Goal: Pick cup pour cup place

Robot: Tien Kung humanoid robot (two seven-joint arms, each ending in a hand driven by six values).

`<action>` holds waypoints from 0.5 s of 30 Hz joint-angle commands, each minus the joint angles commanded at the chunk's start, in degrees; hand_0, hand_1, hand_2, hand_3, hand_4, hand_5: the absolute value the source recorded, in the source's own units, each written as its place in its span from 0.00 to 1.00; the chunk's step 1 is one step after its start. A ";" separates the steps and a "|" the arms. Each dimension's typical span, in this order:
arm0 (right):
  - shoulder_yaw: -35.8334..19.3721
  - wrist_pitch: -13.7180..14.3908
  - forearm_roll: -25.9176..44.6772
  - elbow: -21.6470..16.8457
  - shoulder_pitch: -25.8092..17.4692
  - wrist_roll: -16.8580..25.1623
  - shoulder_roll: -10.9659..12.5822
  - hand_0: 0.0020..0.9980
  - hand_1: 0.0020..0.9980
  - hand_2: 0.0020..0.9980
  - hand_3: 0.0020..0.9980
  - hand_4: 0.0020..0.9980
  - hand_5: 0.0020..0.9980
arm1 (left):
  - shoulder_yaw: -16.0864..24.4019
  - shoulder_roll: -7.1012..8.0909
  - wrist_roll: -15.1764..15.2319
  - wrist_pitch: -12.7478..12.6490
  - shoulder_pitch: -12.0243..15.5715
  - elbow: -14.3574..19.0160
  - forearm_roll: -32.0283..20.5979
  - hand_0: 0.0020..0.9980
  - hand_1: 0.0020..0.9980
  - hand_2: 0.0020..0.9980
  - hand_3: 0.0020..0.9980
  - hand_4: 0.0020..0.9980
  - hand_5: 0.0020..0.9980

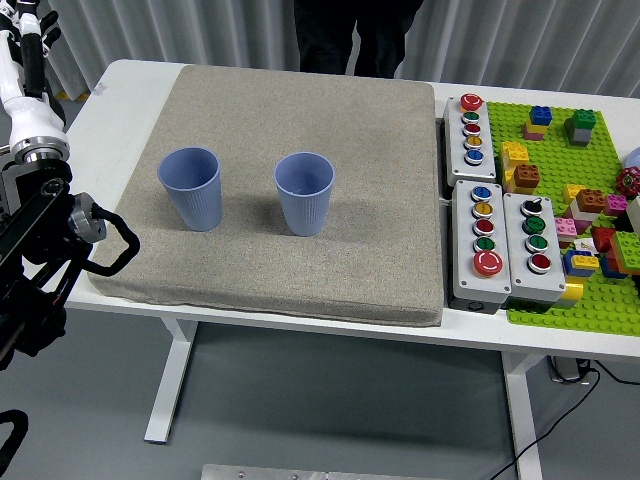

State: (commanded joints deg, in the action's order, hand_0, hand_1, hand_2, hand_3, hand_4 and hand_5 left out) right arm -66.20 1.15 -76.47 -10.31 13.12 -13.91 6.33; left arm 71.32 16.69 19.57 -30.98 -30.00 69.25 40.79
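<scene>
Two blue cups stand upright on the grey mat, the left cup [190,187] and the right cup [304,192] set apart with open mouths up, probably so one can be lifted and tipped into the other. Left robot hand [22,45] is raised at the far left edge, well clear of both, holding nothing; fingers mostly cut off, can't tell how open. Button boxes [496,238] and a brick plate [580,180] crowd the surface [130,75] right; a person [355,30] stands behind, nothing blocks the cups.

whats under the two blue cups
Both cups, the left blue cup and the right blue cup, stand upright on a grey mat covering the white table; the table beneath is hidden.
</scene>
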 joint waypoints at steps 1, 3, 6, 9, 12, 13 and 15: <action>0.10 0.00 0.02 0.00 0.02 0.00 -0.02 0.69 0.65 0.57 0.58 0.00 0.01 | 0.56 0.11 -0.43 1.72 -0.22 -0.88 -1.78 0.76 0.77 0.86 0.86 0.81 1.00; 0.24 0.03 0.20 0.00 -0.02 0.00 -0.04 0.69 0.65 0.57 0.58 0.00 0.01 | 1.29 0.31 -0.92 5.81 -0.43 -2.13 -5.84 0.76 0.77 0.86 0.86 0.81 1.00; 0.38 0.06 0.36 0.00 -0.20 -0.02 -0.12 0.69 0.65 0.57 0.58 0.00 0.01 | 1.91 0.48 -1.48 10.89 -0.38 -3.13 -11.87 0.77 0.76 0.84 0.85 0.79 1.00; 0.45 0.07 0.39 0.00 -0.31 -0.04 -0.19 0.69 0.65 0.57 0.58 0.00 0.01 | 2.10 0.51 -1.56 12.07 -0.27 -3.44 -13.94 0.77 0.76 0.84 0.85 0.79 1.00; 0.42 0.01 0.22 0.00 -0.61 -0.11 -0.26 0.69 0.65 0.57 0.58 0.00 0.01 | 2.28 0.42 -1.93 12.08 0.03 -3.05 -12.11 0.77 0.77 0.85 0.86 0.78 1.00; 0.43 -0.01 0.18 0.00 -0.65 -0.12 -0.27 0.69 0.65 0.57 0.58 0.00 0.01 | 2.28 0.41 -1.97 11.99 0.07 -2.99 -11.85 0.77 0.77 0.85 0.86 0.78 1.00; 0.48 -0.04 0.12 0.00 -0.79 -0.15 -0.27 0.69 0.65 0.57 0.58 0.00 0.01 | 2.42 0.45 -1.90 11.16 0.18 -2.84 -10.51 0.77 0.77 0.85 0.86 0.78 1.00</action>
State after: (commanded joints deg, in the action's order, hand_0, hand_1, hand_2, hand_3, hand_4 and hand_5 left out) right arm -65.72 1.12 -76.34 -10.31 12.34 -14.06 6.06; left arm 73.74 17.15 17.67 -19.83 -29.81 66.41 30.28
